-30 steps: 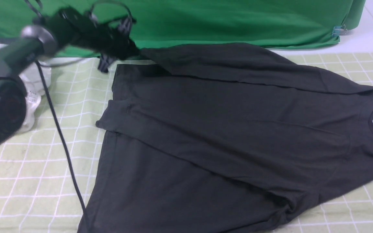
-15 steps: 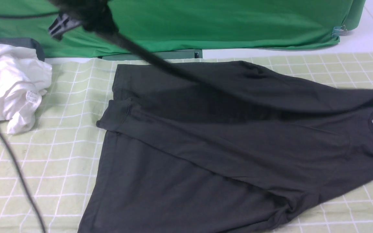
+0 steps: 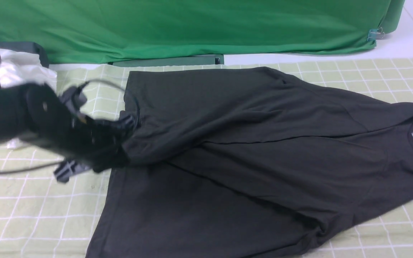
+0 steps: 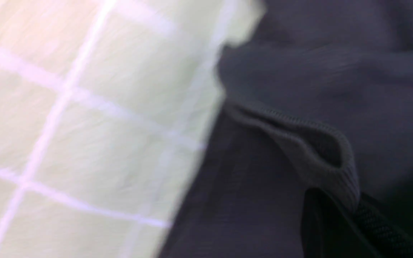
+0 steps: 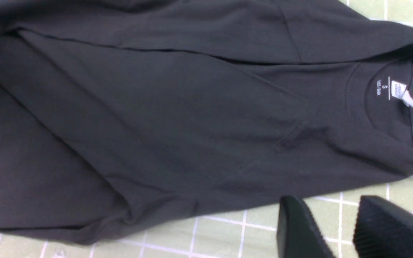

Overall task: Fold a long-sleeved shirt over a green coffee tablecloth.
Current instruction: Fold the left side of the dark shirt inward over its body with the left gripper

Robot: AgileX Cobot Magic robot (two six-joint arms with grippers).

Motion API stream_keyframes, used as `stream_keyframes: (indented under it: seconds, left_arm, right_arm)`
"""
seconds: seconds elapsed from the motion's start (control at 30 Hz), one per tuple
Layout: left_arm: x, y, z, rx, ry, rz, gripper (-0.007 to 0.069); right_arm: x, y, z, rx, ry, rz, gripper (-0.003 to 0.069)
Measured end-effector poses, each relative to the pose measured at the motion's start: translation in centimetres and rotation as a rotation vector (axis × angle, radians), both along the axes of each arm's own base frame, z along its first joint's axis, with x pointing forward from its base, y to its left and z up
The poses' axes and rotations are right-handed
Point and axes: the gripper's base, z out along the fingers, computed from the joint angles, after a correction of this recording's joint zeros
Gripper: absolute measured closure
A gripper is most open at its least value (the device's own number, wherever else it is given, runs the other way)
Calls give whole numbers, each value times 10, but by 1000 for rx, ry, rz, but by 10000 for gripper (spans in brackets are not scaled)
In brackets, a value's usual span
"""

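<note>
Left fingers [image 4: 324, 229]: clamped together on the ribbed sleeve cuff [image 4: 314, 143] at the left edge of the shirt; the arm behind them is a dark blur in the front view.
Right fingers [image 5: 298, 229]: apart with nothing between them, over bare tablecloth just beside the shirt's edge at its collar end; outside the front view.
Green coffee tablecloth [image 3: 31, 211]: pale yellow-green with a grid of thin white lines, covering the bench from left to right.
Deep-green cloth [image 3: 192, 28]: plain, without lines, running along the far side behind the tablecloth.
Long-sleeved shirt [image 3: 249, 154]: black, lying on the tablecloth from the centre to the right, collar at the far right, hem to the left and near. One sleeve lies diagonally across the body. The other sleeve is drawn left to the clamped cuff.
White garment [image 3: 13, 68]: crumpled at the far left, partly hidden by the left arm.
Cable [image 3: 13, 170]: thin, black, crossing the tablecloth at the left.
Neck label [image 5: 397, 89]: small, white, inside the collar.
Binder clip [image 3: 372, 34]: on the deep-green cloth's far right corner.
</note>
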Motion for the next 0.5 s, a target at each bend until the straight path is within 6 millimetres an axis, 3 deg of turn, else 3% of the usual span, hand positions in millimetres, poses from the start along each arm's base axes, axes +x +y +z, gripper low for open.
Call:
stream_keyframes:
  seconds: [0.27,0.5]
  left_arm:
    - [-2,5,-7,98,-66,-77,589]
    - [0,6,-4,130,-69,-115,444]
  right_arm:
    - [0,0,0,6,1,-6,415]
    - [0,0,0,14,8,-15,415]
